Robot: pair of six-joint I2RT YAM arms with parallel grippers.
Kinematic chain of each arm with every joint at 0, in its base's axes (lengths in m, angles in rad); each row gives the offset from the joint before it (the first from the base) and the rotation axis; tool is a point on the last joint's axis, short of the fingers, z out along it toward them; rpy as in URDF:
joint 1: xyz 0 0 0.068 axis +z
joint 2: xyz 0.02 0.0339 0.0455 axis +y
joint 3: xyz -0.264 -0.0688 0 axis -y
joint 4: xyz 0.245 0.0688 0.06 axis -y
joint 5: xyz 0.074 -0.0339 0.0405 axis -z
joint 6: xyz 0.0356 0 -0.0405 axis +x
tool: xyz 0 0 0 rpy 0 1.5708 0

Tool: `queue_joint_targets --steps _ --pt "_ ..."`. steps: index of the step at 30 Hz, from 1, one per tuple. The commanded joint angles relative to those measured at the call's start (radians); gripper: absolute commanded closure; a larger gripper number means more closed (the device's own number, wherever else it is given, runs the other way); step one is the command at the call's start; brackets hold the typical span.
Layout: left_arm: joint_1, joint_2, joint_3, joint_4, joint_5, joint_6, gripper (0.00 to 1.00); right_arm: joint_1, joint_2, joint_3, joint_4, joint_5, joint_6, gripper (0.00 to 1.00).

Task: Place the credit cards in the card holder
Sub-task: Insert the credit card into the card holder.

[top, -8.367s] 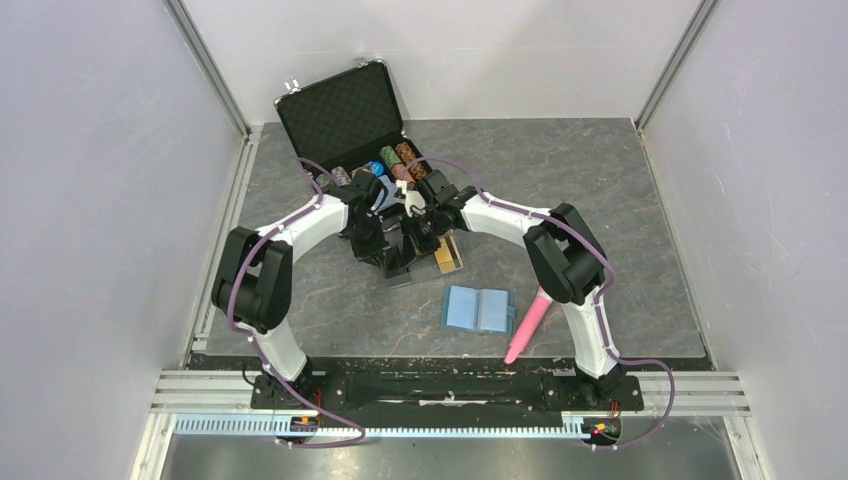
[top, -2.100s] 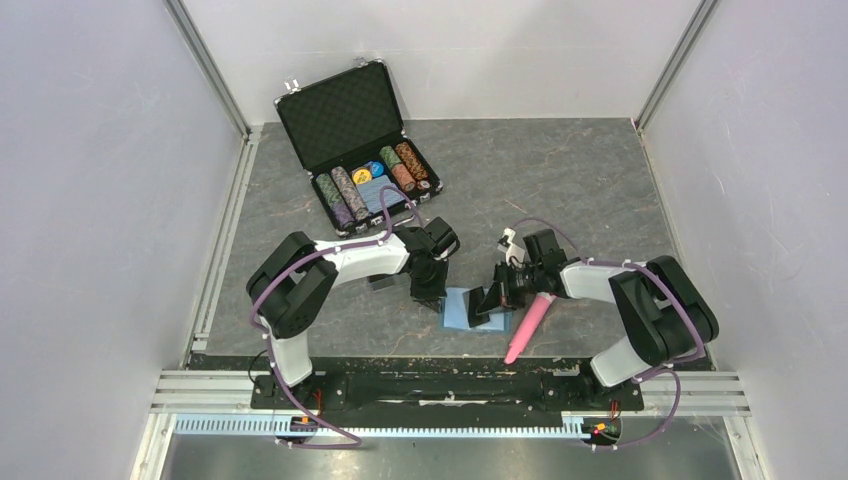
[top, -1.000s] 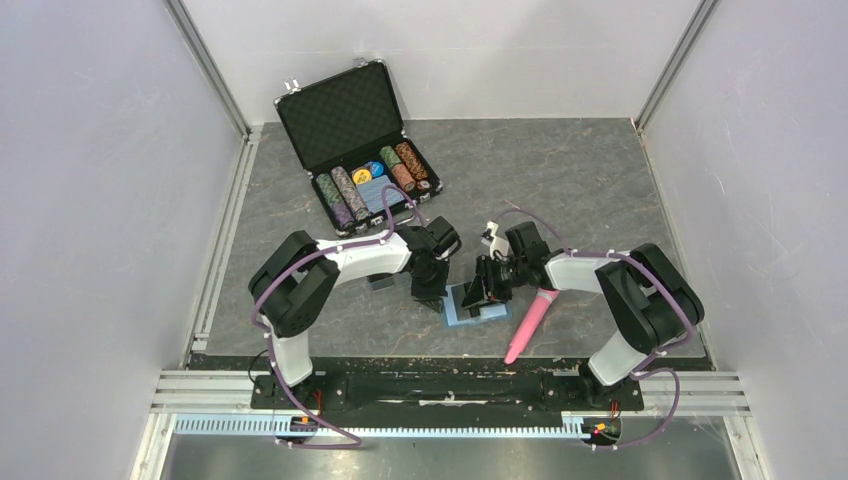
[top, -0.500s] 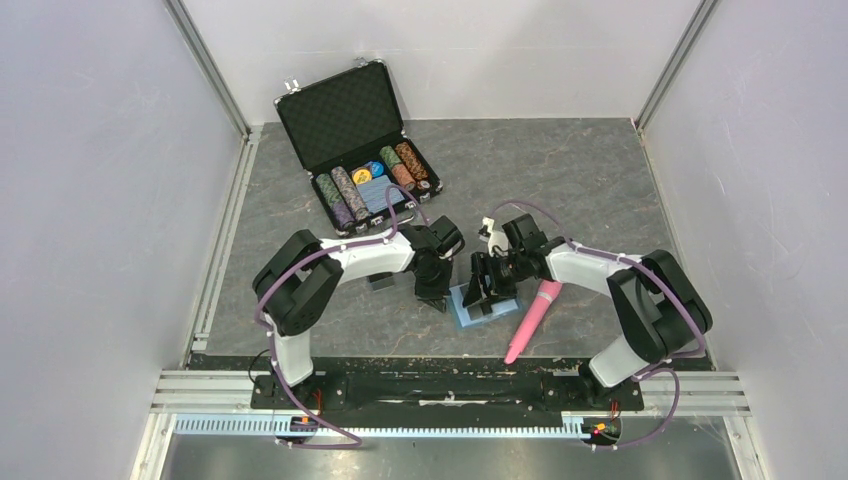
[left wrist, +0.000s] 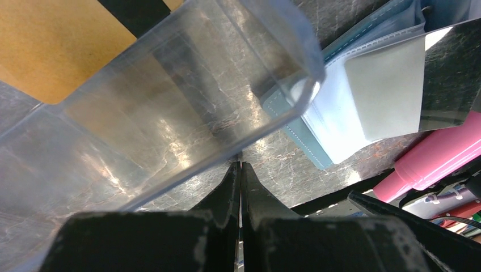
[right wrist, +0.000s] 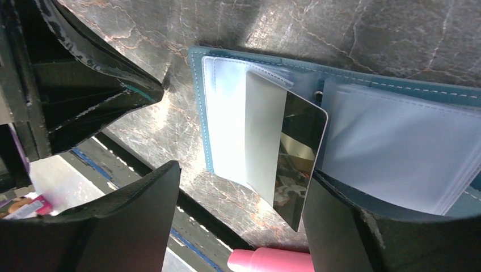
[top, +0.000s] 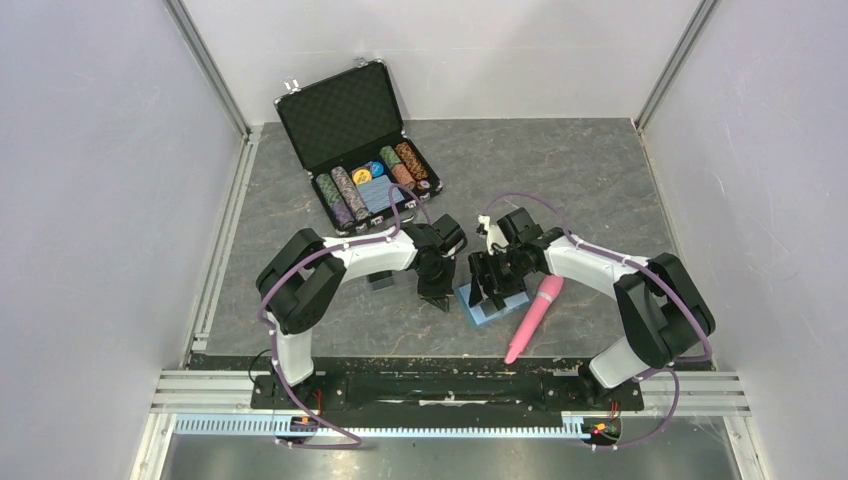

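A glossy plastic card [right wrist: 298, 158] with a dark, mirror-like face sits part-way inside a frosted clear sleeve on the left leaf of the teal-blue folding card holder [right wrist: 397, 136]. The holder lies open and flat on the grey marbled table [top: 600, 180], near its front edge and between the two arms. The right gripper [right wrist: 241, 174] hovers over it, fingers spread wide either side of the card and gripping nothing. The left gripper [left wrist: 241, 181], its black fingers pressed together and empty, points down just beside the holder's left edge.

The step in hand appears to be seating this card, as a good part of it looks to be outside the pocket. The next move probably calls for a gentle push on the card's free edge, with the soft holder pinned so it does not slide on the smooth, stone-look surface.

A flat gold-orange card [left wrist: 51, 45] shows at the edge of a rigid clear plastic box [left wrist: 170, 107] close to the left gripper. A smooth pink cylinder [top: 533, 316] lies just beside the holder, on its right.
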State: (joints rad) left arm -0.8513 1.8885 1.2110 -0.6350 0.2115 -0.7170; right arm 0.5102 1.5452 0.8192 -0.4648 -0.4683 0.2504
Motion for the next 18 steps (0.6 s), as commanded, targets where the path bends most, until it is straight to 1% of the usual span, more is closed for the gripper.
queue_joint_targets --steps 1,13,18 --pt "0.005 0.024 0.019 -0.003 0.009 0.000 0.98 0.015 -0.034 0.050 -0.055 0.085 -0.053 0.23" --pt "0.003 0.023 0.015 0.000 0.018 0.002 0.98 0.027 -0.040 0.088 -0.126 0.221 -0.117 0.19" --pt "0.003 0.026 0.017 0.000 0.019 0.002 0.98 0.043 -0.034 0.122 -0.148 0.243 -0.136 0.19"
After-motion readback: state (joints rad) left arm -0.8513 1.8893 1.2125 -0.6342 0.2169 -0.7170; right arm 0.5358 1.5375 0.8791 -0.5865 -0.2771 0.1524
